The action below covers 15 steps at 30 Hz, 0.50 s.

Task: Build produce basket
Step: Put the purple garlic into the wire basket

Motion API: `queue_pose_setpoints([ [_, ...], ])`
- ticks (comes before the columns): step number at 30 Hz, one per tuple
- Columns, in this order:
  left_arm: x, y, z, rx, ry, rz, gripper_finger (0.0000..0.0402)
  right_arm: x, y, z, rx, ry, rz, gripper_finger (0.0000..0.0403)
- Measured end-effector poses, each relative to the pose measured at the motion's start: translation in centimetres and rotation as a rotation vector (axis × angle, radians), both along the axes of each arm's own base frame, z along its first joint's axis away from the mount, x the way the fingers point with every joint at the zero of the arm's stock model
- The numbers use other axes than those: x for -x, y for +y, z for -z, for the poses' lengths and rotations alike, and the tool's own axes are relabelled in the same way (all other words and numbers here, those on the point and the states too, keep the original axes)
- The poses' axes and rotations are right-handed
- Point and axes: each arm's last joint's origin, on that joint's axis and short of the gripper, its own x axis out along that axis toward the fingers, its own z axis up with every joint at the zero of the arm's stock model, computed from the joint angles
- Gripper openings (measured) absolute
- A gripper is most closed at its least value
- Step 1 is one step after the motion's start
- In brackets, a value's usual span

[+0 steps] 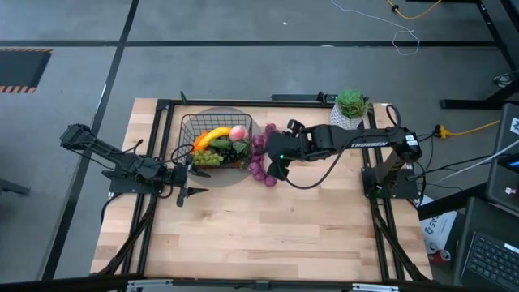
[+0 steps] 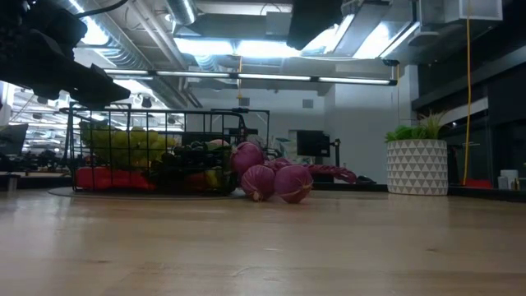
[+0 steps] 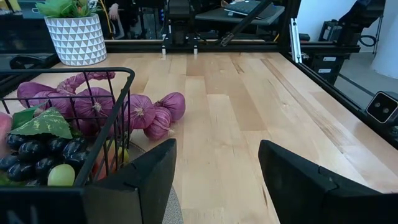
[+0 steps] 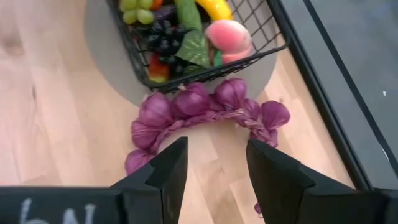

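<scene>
Basically 1 item left: purple string of bulbs (image 4: pixel 205 111) lies on the table against the basket (image 1: pixel 212 123) (rest is inside). Right gripper (image 4: pixel 214 163) hangs above it, jaws apart, empty. Grab the braid mid-length, lift clear of the rim. Left gripper (image 3: pixel 214 174) waits open beside the basket.

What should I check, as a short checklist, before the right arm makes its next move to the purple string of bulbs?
1. Purple string of bulbs outside the basket, on the table: ok.
2. Right end effector open, above the string: ok.
3. Right end effector holds nothing: ok.
4. Left end effector open, beside the basket, away from the string: ok.
5. Room in the basket for the string: cannot tell.
</scene>
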Motion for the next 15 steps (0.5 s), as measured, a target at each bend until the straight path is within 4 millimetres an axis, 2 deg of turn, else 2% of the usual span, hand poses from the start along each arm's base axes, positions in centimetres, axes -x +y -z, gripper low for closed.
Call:
queue_pose_setpoints([
  [8,0.0,0.0,0.0,0.000,0.000,0.000,0.0225,0.2,0.6,0.1,0.005,0.020,-0.023,0.0164],
  [15,0.0,0.0,0.0,0.000,0.000,0.000,0.0225,1.5,0.5,0.7,0.047,0.196,-0.081,0.0164],
])
